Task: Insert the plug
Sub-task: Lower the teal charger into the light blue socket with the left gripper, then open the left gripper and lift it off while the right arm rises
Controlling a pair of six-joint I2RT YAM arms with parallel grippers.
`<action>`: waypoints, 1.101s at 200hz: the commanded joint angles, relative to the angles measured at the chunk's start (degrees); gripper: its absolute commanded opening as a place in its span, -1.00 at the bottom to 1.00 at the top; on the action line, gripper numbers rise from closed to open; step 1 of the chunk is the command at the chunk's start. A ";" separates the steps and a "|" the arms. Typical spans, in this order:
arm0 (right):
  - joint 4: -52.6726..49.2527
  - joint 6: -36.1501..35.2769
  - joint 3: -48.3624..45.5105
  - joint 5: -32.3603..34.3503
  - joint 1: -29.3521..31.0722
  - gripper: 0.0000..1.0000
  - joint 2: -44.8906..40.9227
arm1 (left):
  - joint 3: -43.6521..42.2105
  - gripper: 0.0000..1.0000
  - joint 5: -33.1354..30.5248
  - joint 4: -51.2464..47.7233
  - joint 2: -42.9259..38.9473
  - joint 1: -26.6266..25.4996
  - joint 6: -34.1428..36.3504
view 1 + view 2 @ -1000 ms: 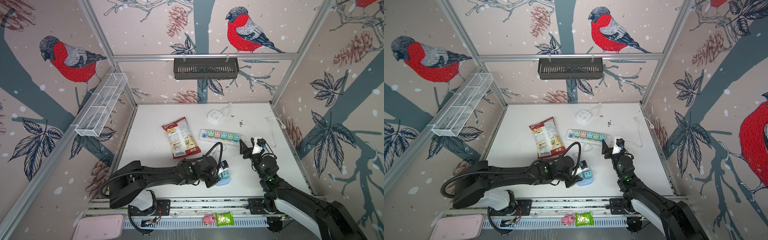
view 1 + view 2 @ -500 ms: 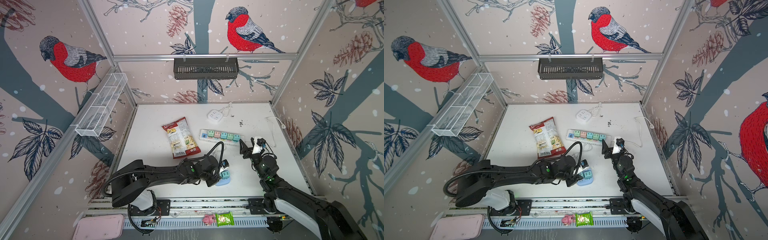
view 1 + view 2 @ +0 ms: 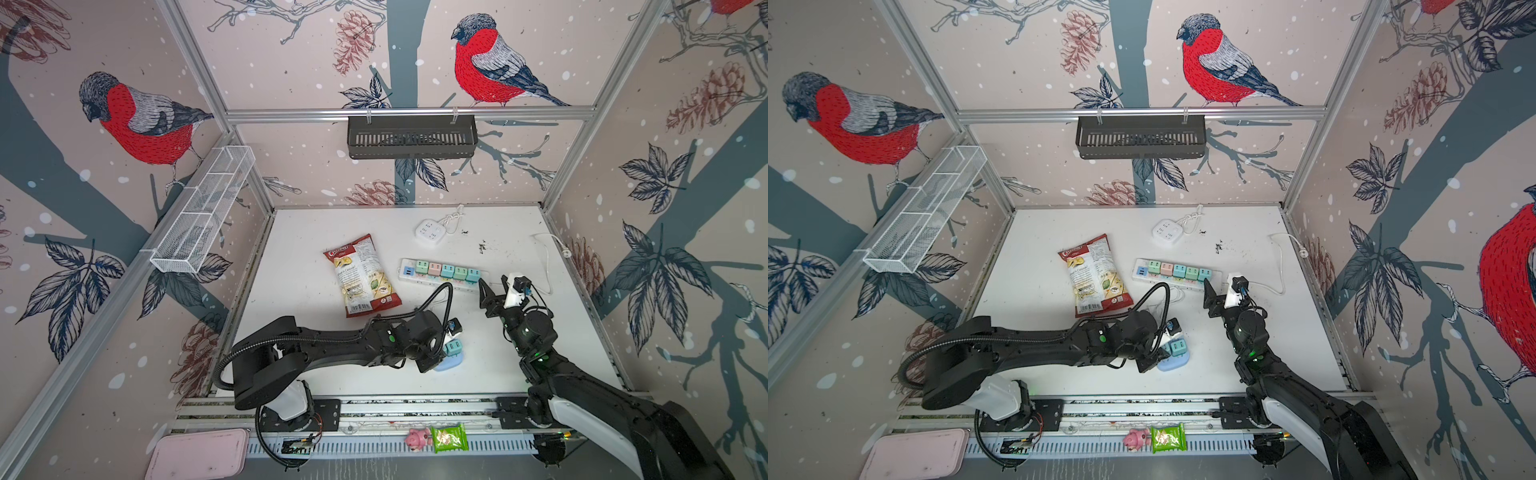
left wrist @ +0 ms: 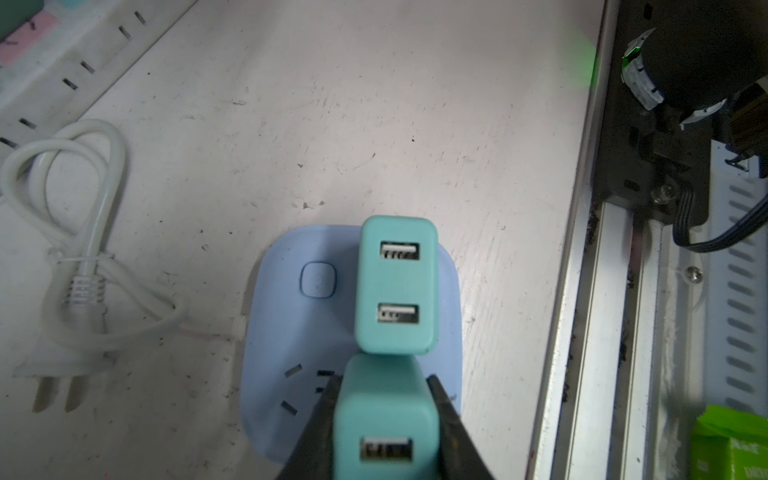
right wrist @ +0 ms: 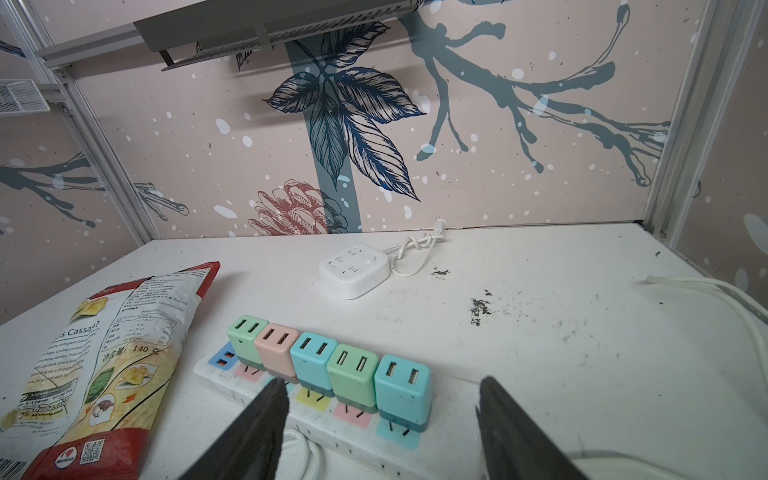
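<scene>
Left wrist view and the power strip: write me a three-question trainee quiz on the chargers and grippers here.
1. True or false: the left gripper is shut on a teal plastic USB charger above the pale blue square socket block.
2. How many coloured USB chargers stand in the long white power strip? A three, B five, C seven.
3. Fill in: the right gripper has its jaws ____.

Key: 1 true; 2 B; 3 open.
</scene>
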 commanded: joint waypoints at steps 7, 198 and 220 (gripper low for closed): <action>0.44 -0.24 0.50 -0.02 0.08 0.45 0.13 | 0.23 -1.00 -2.74 -3.75 1.18 -0.28 -0.38; -3.45 7.17 2.13 10.27 -1.91 0.80 0.83 | 3.12 -0.75 -6.23 -9.56 4.23 -6.18 -3.15; -5.14 8.75 2.37 10.59 -2.52 0.96 0.25 | 2.16 -0.04 -7.33 -8.04 1.55 -6.18 -3.40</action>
